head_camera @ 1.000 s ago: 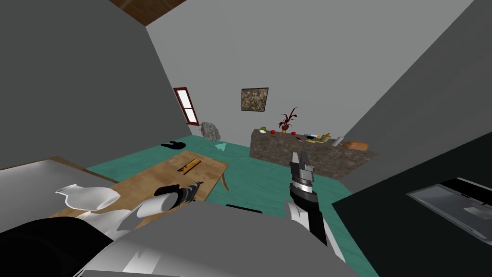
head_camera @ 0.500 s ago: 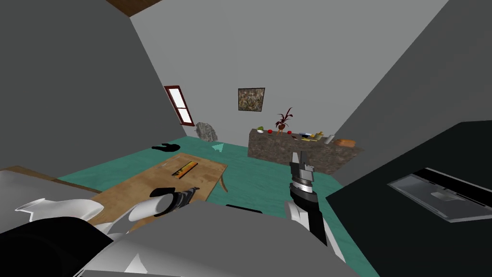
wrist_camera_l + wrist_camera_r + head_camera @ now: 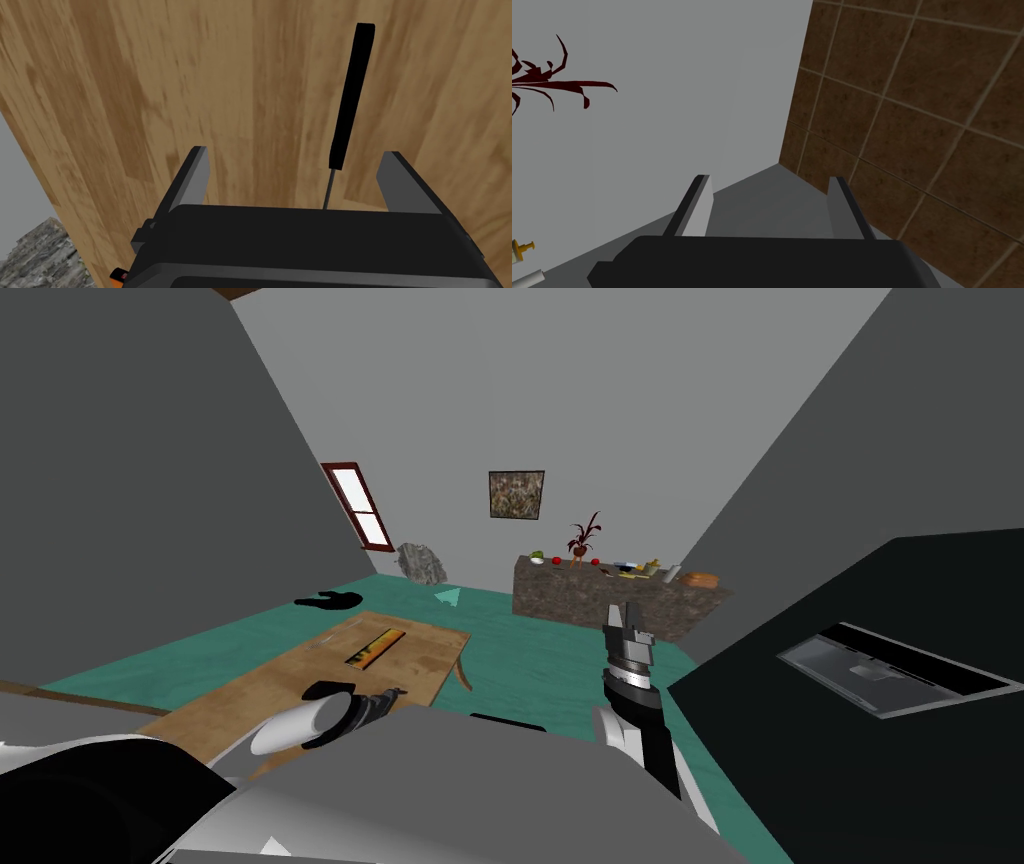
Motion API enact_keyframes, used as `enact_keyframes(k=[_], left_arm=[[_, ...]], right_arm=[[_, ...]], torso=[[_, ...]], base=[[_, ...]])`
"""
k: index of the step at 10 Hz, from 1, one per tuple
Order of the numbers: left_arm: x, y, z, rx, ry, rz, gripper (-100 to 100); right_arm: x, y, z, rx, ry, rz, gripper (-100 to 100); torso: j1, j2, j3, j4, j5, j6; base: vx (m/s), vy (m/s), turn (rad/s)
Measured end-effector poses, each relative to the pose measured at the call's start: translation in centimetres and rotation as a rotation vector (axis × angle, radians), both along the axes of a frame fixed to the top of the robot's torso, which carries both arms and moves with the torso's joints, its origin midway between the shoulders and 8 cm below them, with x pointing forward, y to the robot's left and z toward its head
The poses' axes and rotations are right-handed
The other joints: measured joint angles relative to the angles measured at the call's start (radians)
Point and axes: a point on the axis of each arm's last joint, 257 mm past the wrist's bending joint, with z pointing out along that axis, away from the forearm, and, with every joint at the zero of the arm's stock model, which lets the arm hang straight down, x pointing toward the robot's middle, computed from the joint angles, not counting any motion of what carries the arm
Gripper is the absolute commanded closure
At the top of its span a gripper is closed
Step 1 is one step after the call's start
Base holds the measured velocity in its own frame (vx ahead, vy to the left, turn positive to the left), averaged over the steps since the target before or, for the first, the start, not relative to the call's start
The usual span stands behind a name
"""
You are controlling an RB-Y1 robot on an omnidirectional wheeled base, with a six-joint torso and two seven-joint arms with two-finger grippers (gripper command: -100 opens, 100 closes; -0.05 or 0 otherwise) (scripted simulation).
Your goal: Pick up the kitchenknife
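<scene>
My head has swung round since a second ago, so the whole scene has slid across the view and the grey metal sink in its black top now sits further in on my right; both arms keep their places. The kitchen knife is slim, with a long, straight, plain black handle and a very thin grey blade seen edge-on. It lies flat on the brown wooden surface. It sits between the fingers of the left gripper, nearer one finger than the other and touching neither. Its blade end runs out of sight behind the gripper's dark body, and its handle points away from it. The left gripper's fingers stand wide apart and hold nothing. In the head view this gripper is low over the near end of that surface, where a flat orange-and-black rectangular board lies further off. The right gripper is held up over the teal floor, fingers apart and empty.
</scene>
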Motion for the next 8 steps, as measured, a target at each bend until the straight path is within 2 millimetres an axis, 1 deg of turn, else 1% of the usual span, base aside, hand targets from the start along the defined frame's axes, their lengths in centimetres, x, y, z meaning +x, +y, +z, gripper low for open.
enact_keyframes(k=[2,4,7,8], left_arm=[[-1.4,0.2,-0.3,-0.017,0.046,0.000,-100],[-3.8,0.5,-0.5,-0.043,0.104,0.002,-100],[-5.9,0.4,-0.7,-0.073,0.167,0.006,-100],[-6.1,0.3,-0.7,-0.075,0.171,0.005,0]], right_arm=[[0.0,0.0,0.0,0.000,0.000,0.000,0],[0.0,0.0,0.0,0.000,0.000,0.000,0],[0.0,0.0,0.0,0.000,0.000,0.000,0],[0.0,0.0,0.0,0.000,0.000,0.000,0]], torso=[[-0.001,0.000,0.000,0.000,0.000,0.000],[0.000,-0.001,0.000,0.000,0.000,0.000],[-0.001,-0.001,-0.001,0.000,0.000,0.000],[-0.002,0.000,0.000,0.000,0.000,-0.001]], base=[[0.025,0.041,-0.098],[0.023,0.061,-0.097],[0.020,0.036,-0.044],[0.000,0.000,0.000]])
